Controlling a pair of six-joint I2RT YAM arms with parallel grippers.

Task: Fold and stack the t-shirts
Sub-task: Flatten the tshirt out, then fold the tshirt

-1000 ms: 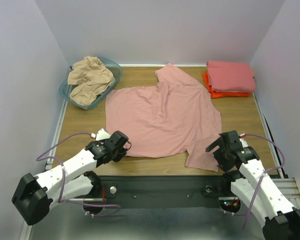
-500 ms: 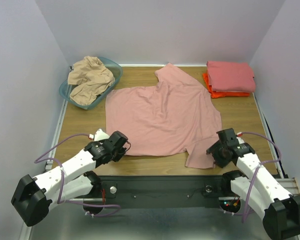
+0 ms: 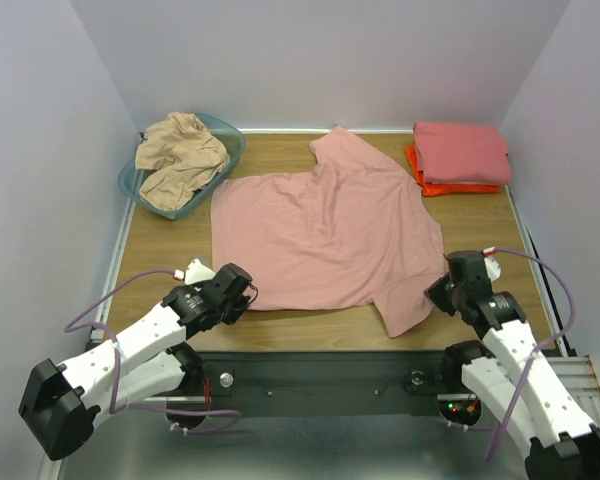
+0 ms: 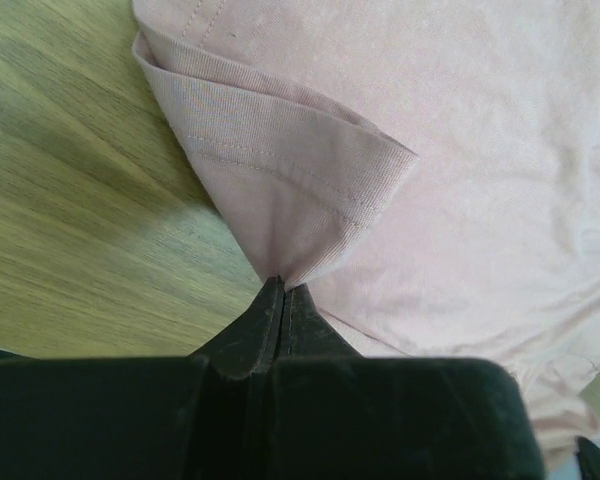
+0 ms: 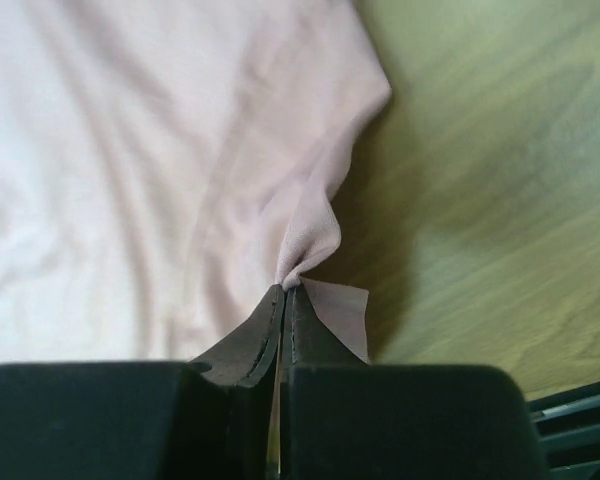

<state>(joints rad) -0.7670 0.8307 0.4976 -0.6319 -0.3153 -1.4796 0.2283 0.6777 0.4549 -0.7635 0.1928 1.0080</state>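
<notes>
A dusty pink t-shirt (image 3: 320, 235) lies spread on the wooden table (image 3: 480, 240). My left gripper (image 3: 248, 296) is shut on its near left hem corner; in the left wrist view the hem (image 4: 280, 170) rises into the closed left gripper (image 4: 280, 283). At the shirt's near right edge my right gripper (image 3: 436, 296) is shut on the cloth, which in the right wrist view bunches up (image 5: 310, 230) into the right gripper (image 5: 285, 287). A coral pink folded t-shirt (image 3: 460, 152) lies on a bright orange one (image 3: 432, 187) at the back right. A tan-beige t-shirt (image 3: 180, 155) is crumpled at the back left.
The tan-beige shirt sits in a translucent teal basket (image 3: 228, 135) at the back left corner. White walls close in the table on three sides. Metal rails run along the table's left (image 3: 118, 270) and right edges.
My right gripper moved slightly away from me and closed on the shirt's near right edge, pulling the loose flap in. The left gripper stayed shut on the hem and shifted slightly.
</notes>
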